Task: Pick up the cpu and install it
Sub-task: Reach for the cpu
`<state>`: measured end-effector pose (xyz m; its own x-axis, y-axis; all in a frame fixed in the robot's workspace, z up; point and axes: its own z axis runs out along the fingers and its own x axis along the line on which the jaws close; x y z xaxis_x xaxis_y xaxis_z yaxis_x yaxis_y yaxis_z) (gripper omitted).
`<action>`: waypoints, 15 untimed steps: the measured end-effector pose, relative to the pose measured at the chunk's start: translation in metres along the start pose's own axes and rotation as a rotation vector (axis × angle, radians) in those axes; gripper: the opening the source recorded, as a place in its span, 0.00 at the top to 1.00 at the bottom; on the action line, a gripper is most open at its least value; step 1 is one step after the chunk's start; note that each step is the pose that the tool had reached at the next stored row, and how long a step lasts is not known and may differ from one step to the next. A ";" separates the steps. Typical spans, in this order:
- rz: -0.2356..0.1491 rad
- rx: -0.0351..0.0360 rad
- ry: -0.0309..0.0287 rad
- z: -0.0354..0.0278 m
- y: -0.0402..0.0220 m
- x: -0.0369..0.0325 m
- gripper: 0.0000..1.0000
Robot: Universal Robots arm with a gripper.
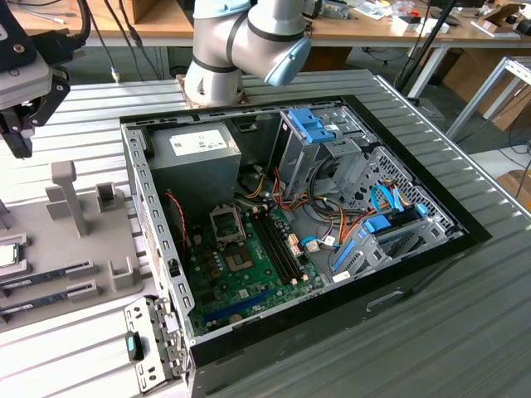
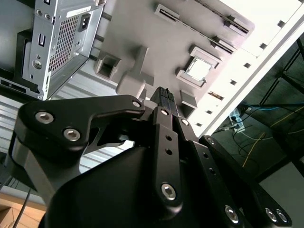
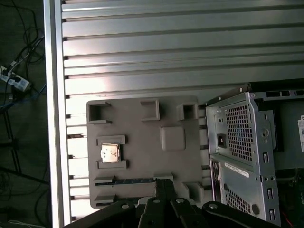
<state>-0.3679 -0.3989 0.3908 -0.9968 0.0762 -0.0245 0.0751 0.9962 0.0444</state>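
Note:
The cpu (image 1: 7, 254) (image 2: 198, 69) (image 3: 110, 153), a small square chip with a pale silvery top, lies flat in a recess of the grey holder plate (image 1: 91, 240) (image 3: 142, 128) at the exterior view's left. My gripper (image 1: 18, 145) (image 2: 164, 94) (image 3: 164, 184) hangs above that plate, off to one side of the chip and well clear of it. Its fingers are shut together with nothing between them. Inside the open computer case (image 1: 398, 274), the green board (image 1: 249, 265) carries a dark square socket (image 1: 226, 222).
Memory sticks (image 1: 41, 280) lie in slots of the holder plate, which also has raised grey posts (image 1: 68, 195). A grey power supply box (image 1: 195, 149), drive cages (image 1: 323, 149) and cable bundles (image 1: 332, 224) crowd the case. Everything rests on a ribbed metal table (image 1: 465, 332).

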 end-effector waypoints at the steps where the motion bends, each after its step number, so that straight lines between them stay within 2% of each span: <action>1: 0.000 0.0000 0.0000 0.0000 0.0000 0.0002 0.89; 15: 0.000 0.0000 0.0000 -0.0001 -0.0005 0.0070 0.89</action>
<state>-0.3749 -0.3989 0.3906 -0.9968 0.0762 -0.0244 0.0751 0.9962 0.0443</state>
